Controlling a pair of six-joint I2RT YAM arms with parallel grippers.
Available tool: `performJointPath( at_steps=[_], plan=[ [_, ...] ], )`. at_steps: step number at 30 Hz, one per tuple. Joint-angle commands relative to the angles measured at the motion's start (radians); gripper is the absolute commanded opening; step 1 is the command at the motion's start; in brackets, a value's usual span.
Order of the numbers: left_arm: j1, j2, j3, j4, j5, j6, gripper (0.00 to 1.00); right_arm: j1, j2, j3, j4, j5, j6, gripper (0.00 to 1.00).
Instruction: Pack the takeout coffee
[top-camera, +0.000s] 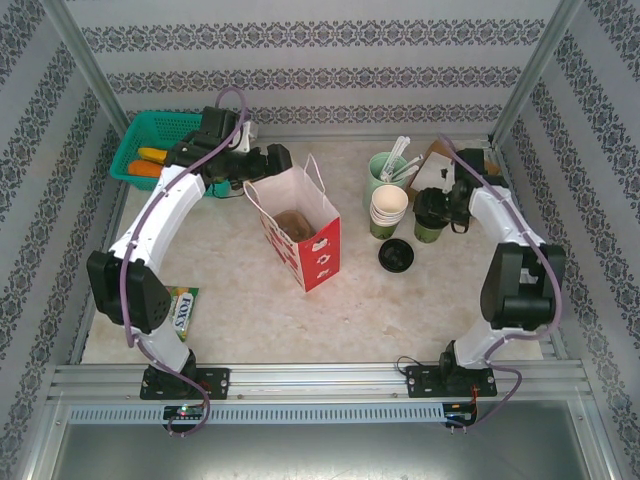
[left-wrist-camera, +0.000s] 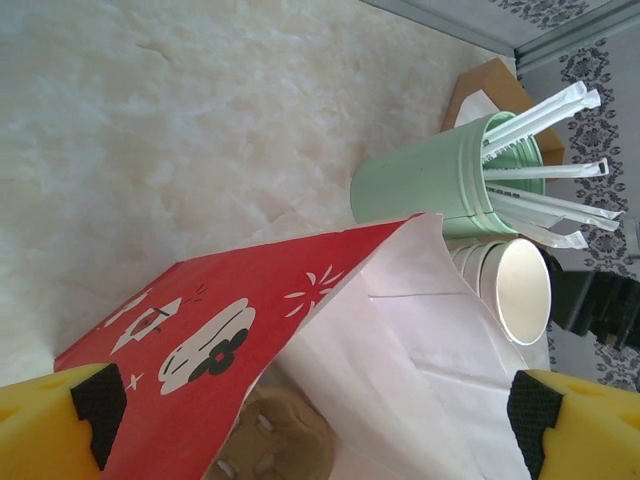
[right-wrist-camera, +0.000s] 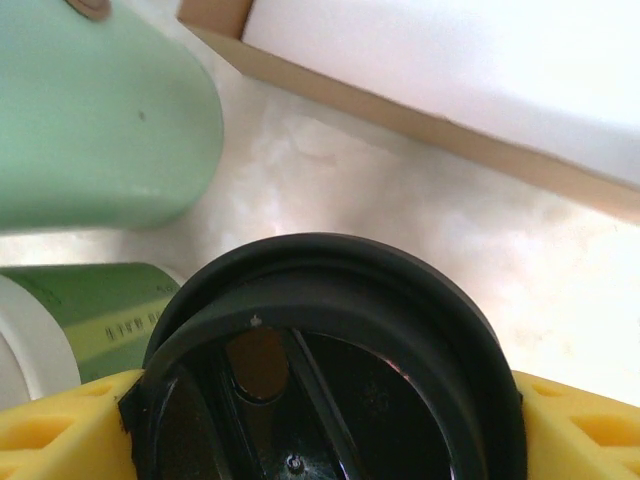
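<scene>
Gripping takeout coffee (right-wrist-camera: 330, 300) | right claw (right-wrist-camera: 325, 420) | packet (top-camera: 181, 309) label: FOXS

White links and black joints on the left arm (top-camera: 150, 215) and right arm (top-camera: 512, 228), purple cable (top-camera: 124, 295) trailing, yellow fingers (left-wrist-camera: 40, 430) with black pads (left-wrist-camera: 100, 405).

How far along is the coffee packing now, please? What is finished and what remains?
Done: the red bag stands open with a cardboard tray inside, and the open left hand is at its mouth. In hand: the right hand has its jaws against the black lid of the takeout coffee, which stands on the table. Left: lift it and set it into the bag.
</scene>
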Motion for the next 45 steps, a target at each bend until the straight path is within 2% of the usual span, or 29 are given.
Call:
performJointPath(
  at_steps=[1,6,11,19,25,31,37,45],
  plan=[
    [0.005,-0.056,-0.023,-0.013,-0.050,0.030,1.00,-0.009,-0.087,-0.097,-0.048,0.063,0.082,0.77],
    [0.004,-0.095,-0.053,0.003,-0.116,0.032,1.00,-0.010,-0.253,-0.244,-0.079,0.079,0.174,0.77],
    [0.004,-0.124,-0.077,0.021,-0.150,0.033,1.00,0.000,-0.396,-0.367,-0.118,0.010,0.232,0.77],
    [0.004,-0.168,-0.122,0.070,-0.153,0.036,1.00,0.154,-0.537,-0.443,-0.204,-0.083,0.310,0.77],
    [0.004,-0.194,-0.155,0.107,-0.167,0.015,1.00,0.413,-0.519,-0.424,-0.134,-0.027,0.335,0.78],
    [0.004,-0.188,-0.143,0.096,-0.167,0.014,1.00,0.583,-0.424,-0.373,-0.067,0.007,0.326,0.79],
    [0.005,-0.187,-0.140,0.091,-0.167,0.018,1.00,0.655,-0.386,-0.349,-0.091,0.051,0.313,0.82],
    [0.004,-0.184,-0.150,0.095,-0.160,0.014,1.00,0.661,-0.358,-0.270,-0.181,0.051,0.333,0.92]
  ],
)
